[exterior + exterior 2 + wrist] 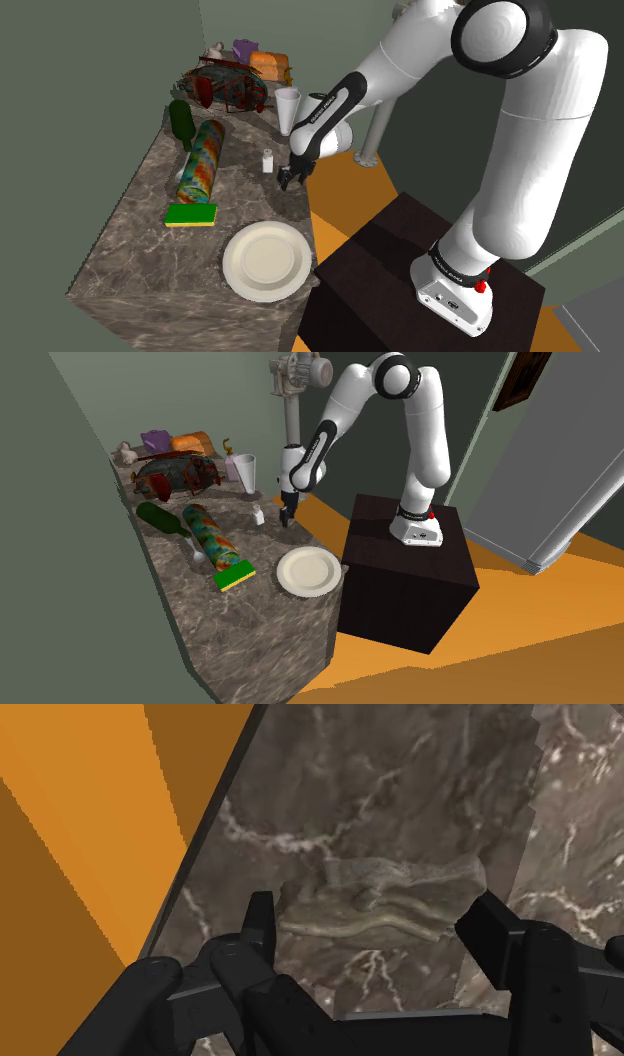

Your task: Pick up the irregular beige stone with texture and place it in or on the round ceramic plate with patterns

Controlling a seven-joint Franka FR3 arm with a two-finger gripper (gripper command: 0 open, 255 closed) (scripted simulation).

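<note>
The worktop point(130, 230) carries the plate point(232, 262) near its front edge, with nothing on it. The claw point(289, 182) is low over the worktop's edge, well apart from the plate, fingers spread and straddling the stone point(380, 904), which lies on the worktop. Grasp not yet closed; closing, lift, transfer and placement remain.

The white arm with dark joints point(520, 170) rises from its base at the shoulder view's lower right. It folds over at a dark-ringed joint high up and slopes down toward the left. Its wrist points the all-black two-finger end effector point(288, 180) straight down, low in the scene. In the wrist view its black fingers point(258, 919) stand well apart.
</note>
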